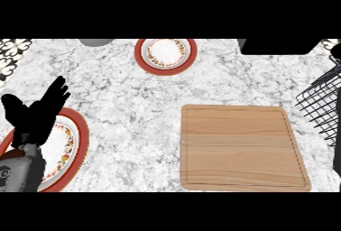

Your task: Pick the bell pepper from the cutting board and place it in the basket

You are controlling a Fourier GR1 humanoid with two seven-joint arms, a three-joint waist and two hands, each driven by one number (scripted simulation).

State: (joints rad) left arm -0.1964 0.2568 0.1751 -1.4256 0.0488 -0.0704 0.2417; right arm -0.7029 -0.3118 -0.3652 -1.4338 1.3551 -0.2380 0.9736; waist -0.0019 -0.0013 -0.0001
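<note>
Lying bare, flat pale wooden cutting board [244, 148] on speckled white marble counter [126, 94], black wire basket [322, 110] at right, black left hand [33, 115] spread over red-rimmed round plate [75, 144]

The only view looks steeply down from the robot's head onto the marble worktop [133, 103], quite near.

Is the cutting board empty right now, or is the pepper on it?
Empty. The cutting board shows only bare wood; no pepper appears anywhere in view, and the basket interior is mostly cut off.
</note>
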